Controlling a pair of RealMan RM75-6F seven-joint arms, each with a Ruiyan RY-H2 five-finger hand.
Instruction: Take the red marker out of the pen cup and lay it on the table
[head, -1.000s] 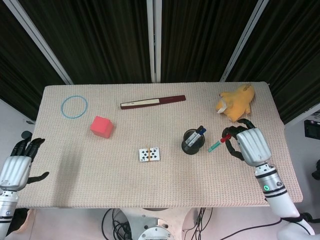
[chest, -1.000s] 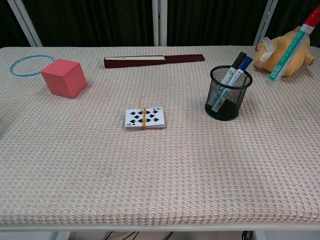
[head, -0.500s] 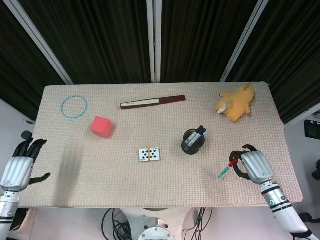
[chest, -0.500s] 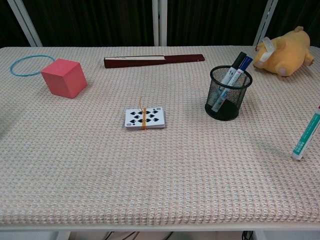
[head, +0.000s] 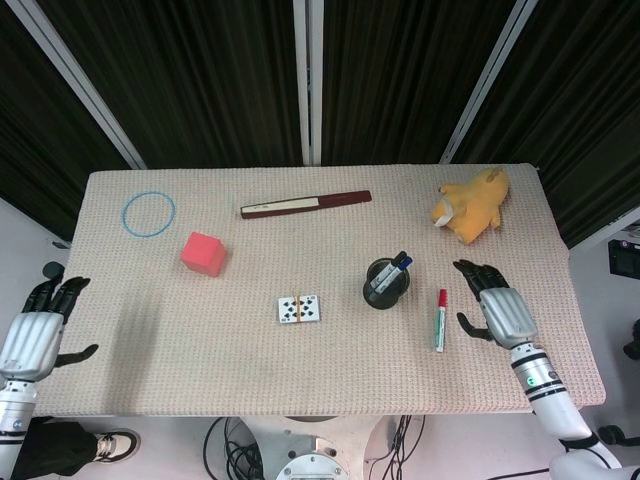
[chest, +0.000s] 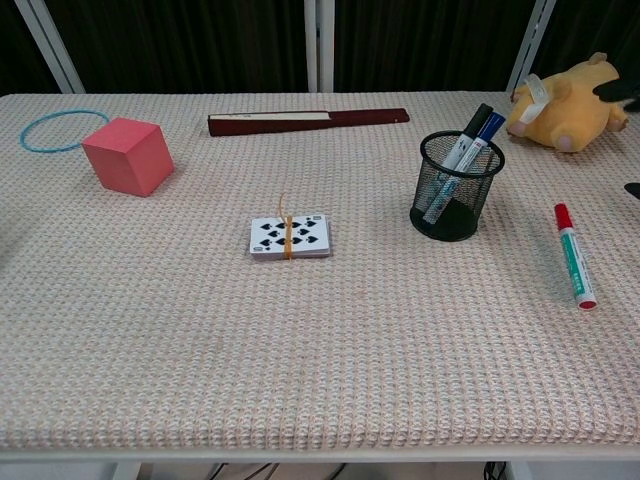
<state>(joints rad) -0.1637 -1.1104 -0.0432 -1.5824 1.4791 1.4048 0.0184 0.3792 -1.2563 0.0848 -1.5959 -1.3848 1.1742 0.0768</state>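
The red marker (head: 440, 319) (chest: 572, 254) lies flat on the table, right of the black mesh pen cup (head: 385, 283) (chest: 455, 187), red cap pointing away from me. The cup stands upright with two other markers (chest: 470, 137) in it. My right hand (head: 495, 310) hovers open just right of the marker, fingers spread, not touching it; in the chest view only dark fingertips (chest: 617, 93) show at the right edge. My left hand (head: 38, 330) hangs open off the table's left side, holding nothing.
A yellow plush toy (head: 470, 205) lies at the back right. A deck of cards (head: 298, 309) sits mid-table, a red cube (head: 203, 253) and a blue ring (head: 149, 213) to the left, a dark red folded fan (head: 305, 204) at the back.
The right hand carried the marker down from beside the cup, laid it on the table and let go. Its fingers have opened and pulled off to the right. The left hand stays put.
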